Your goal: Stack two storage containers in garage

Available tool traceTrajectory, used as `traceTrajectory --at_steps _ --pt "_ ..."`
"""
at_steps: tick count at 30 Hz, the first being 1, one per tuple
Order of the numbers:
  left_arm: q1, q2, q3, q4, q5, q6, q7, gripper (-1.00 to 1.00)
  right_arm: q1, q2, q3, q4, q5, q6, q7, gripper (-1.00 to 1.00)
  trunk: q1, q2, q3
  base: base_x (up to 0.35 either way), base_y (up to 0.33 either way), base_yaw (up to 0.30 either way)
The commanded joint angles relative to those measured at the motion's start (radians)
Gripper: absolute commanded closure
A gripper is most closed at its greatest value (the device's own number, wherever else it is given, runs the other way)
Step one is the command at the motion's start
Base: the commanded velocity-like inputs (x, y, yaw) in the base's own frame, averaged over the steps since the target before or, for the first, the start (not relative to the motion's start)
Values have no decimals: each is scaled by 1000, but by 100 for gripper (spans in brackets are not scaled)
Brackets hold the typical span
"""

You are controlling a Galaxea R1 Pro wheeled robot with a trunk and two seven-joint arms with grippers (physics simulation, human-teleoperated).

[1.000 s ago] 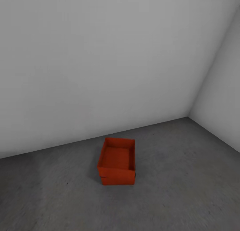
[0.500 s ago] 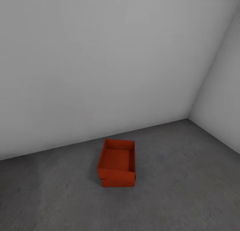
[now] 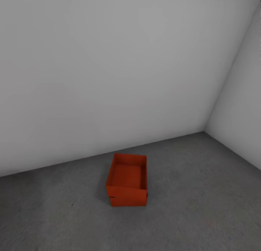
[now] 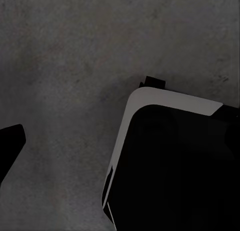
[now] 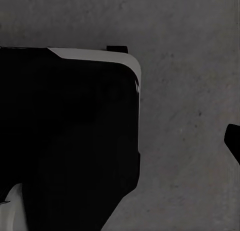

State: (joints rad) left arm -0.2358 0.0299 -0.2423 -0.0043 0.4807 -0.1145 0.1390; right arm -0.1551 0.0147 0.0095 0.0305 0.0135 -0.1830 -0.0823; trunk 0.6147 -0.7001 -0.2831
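Grey walls (image 3: 119,62) meet in a corner over dark concrete floor (image 3: 199,193), which matches the garage. On that floor, near the long wall and well apart from the corner, the two storage containers (image 3: 127,185) sit as one stack: the upper container (image 3: 127,176) rests on the lower container (image 3: 128,201), of which you see a thin band under the front wall. The upper box is slightly skewed, its front-left corner overhanging the one beneath, and its open mouth faces straight up (no lid, nothing inside). The stack's long axis appears to run away from you toward the long wall, angled a little to the right; foreshortening makes this a judgement. The placement looks complete, so the step in hand is verification and a clean exit. Check that the upper box bears on the lower one along all four sides; if you choose to square it, nudge the overhanging corner gently, since thin smooth walls will probably slide easily. Otherwise leave the stack untouched and keep the base clear of it. Both wrist views look down on concrete beside the dark robot body (image 4: 170,166), with a dark tip at each frame edge; whether either hand is open or closed cannot be told.
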Motion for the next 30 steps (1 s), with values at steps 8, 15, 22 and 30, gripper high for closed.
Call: traceTrajectory --at_steps 8,15,22,30 --pt "0 -1 -9 -1 5 -5 4 -100 -1 0 0 3 2 -6 -4 -100 0 -1 12 0 0 0" --pt "0 0 -6 0 13 5 -6 -100 -1 -3 0 3 -1 -6 -2 -100 0 -1 23 0 0 0" --pt "31 -5 -6 5 18 13 -15 -100 -1 -8 0 3 -7 -6 -1 -100 0 -1 35 0 0 0" --pt "41 -2 -8 0 5 1 -25 -100 -1 -8 0 3 -6 -6 -1 -100 0 -1 48 0 0 0"
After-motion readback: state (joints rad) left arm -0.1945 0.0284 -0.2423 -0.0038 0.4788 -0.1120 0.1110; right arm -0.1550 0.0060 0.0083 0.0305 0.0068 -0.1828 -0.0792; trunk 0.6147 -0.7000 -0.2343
